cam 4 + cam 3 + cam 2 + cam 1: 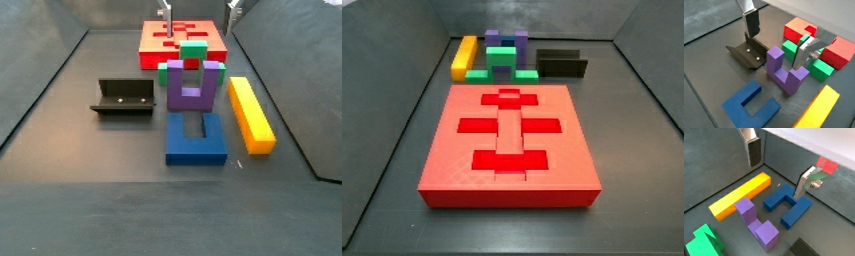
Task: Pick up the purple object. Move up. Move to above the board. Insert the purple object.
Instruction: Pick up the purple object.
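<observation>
The purple object lies on the floor between the green stepped block and the blue U-shaped block, prongs pointing up. It shows in both wrist views, and its prongs and part of its base show behind the green block in a side view. The board is the large red slab, also seen in a side view. My gripper is open and empty, well above the pieces. It shows in a wrist view and at the top edge of a side view.
A green stepped block sits between the purple object and the board. A blue U-shaped block lies in front of the purple object, and a yellow bar lies beside both. The fixture stands on the other side. Grey walls surround the floor.
</observation>
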